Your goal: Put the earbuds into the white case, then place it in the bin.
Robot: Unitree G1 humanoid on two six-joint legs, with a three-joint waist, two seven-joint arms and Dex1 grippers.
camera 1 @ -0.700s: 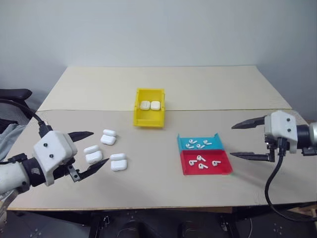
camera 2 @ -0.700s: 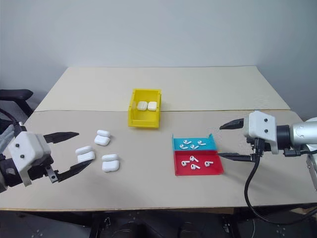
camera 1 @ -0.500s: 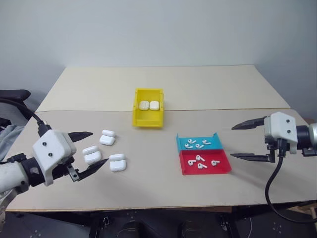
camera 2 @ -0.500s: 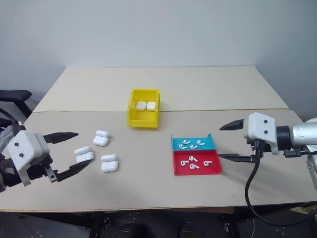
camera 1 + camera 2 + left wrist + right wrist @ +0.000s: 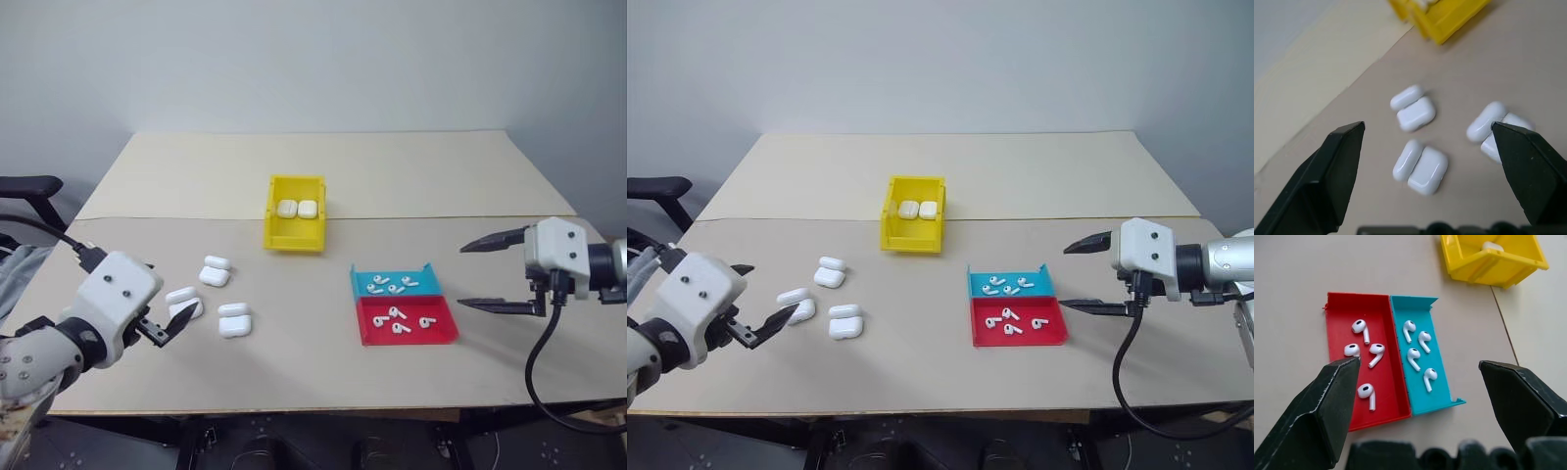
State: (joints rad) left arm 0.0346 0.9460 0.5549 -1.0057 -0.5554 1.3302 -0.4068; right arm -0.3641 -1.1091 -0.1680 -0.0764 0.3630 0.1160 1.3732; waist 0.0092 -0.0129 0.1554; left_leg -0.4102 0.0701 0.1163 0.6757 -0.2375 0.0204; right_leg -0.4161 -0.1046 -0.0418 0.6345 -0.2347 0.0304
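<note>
Nearing the white case (image 5: 184,304), left hand (image 5: 167,315) lower than before.

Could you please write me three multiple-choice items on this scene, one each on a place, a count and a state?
1. Where is the yellow bin?
A. behind the trays and cases
B. at the table's front edge
C. in the left gripper

2. How many earbuds lie in the red tray?
A. one
B. four
C. nine

3. How does the right gripper stand?
A. shut on a case
B. shut and empty
C. open and empty

Answers: A, farther back mid-table; B, four countable in the right wrist view; C, fingers spread apart.
</note>
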